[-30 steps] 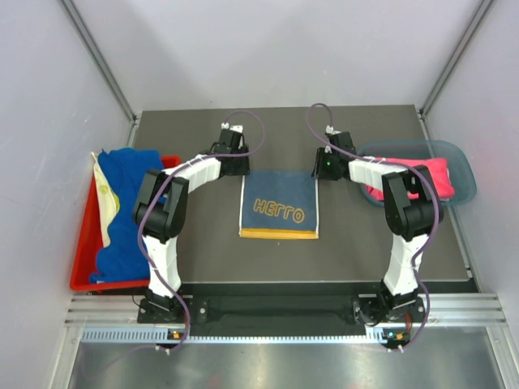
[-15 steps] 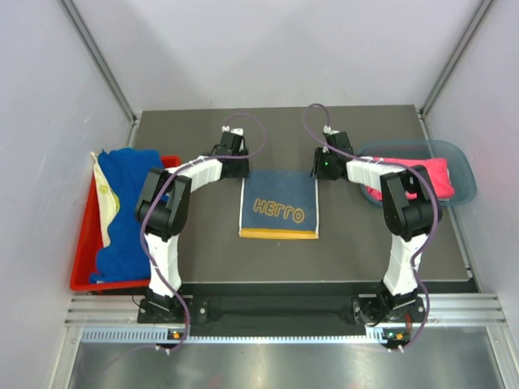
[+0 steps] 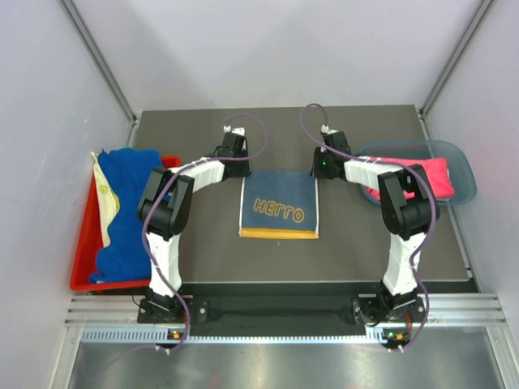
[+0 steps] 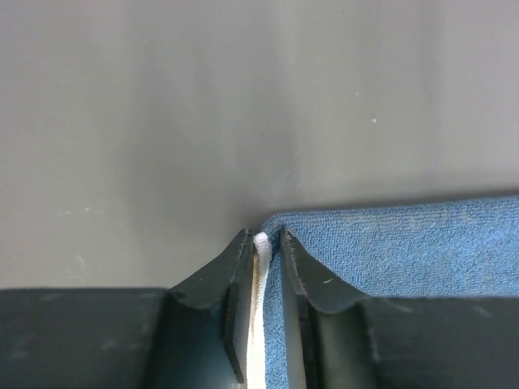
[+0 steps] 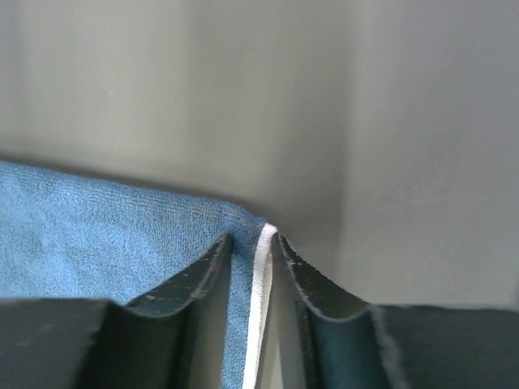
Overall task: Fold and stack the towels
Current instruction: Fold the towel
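We have the left gripper [image 4: 263, 237] and right gripper [image 5: 253, 235] both closing on the navy towel [image 3: 280, 207].

Here's the dark table [image 3: 365, 243], and flat in its middle lies that navy towel, yellow lettering up, yellow band along its near edge. On the left, the red tray [image 3: 81, 279] holds a heaped royal blue towel [image 3: 126, 211] with a cream towel [image 3: 101, 198] at its left side. On the right, the teal bin [image 3: 462, 174] holds the pink towel [image 3: 434, 174]. Each gripper is closing on one far corner, and we see a white edge between the fingers.
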